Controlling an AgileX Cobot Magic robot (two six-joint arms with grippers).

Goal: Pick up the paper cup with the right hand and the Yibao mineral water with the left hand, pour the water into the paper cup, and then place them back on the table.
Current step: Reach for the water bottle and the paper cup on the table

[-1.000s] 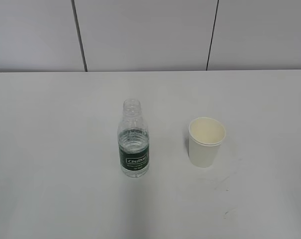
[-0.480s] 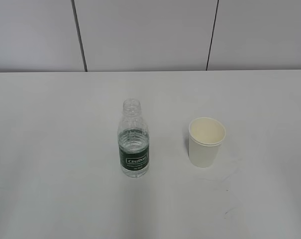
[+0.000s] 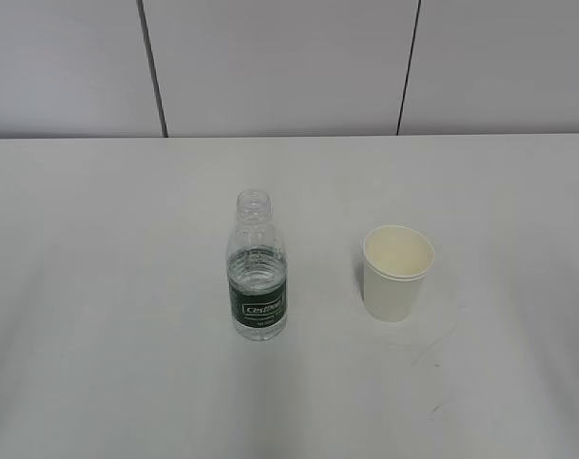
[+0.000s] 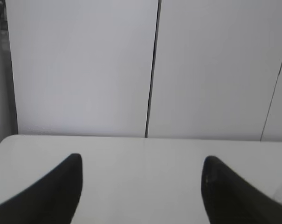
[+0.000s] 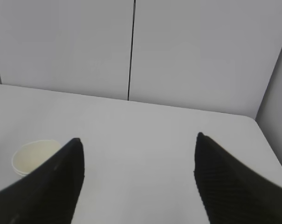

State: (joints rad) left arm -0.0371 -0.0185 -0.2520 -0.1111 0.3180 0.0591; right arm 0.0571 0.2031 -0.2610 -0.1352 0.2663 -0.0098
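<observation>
The Yibao mineral water (image 3: 258, 273), a clear uncapped bottle with a dark green label, stands upright on the white table (image 3: 107, 249) near the middle. The white paper cup (image 3: 397, 272) stands upright to its right, apart from it. Neither arm shows in the exterior view. My left gripper (image 4: 141, 161) is open and empty over bare table; the bottle shows partly at the right edge of its view. My right gripper (image 5: 138, 142) is open and empty; the paper cup (image 5: 33, 156) shows at the left, partly behind the left finger (image 5: 57, 186).
A grey panelled wall (image 3: 289, 67) with dark seams rises behind the table's far edge. Faint smudges (image 3: 433, 359) mark the table in front of the cup.
</observation>
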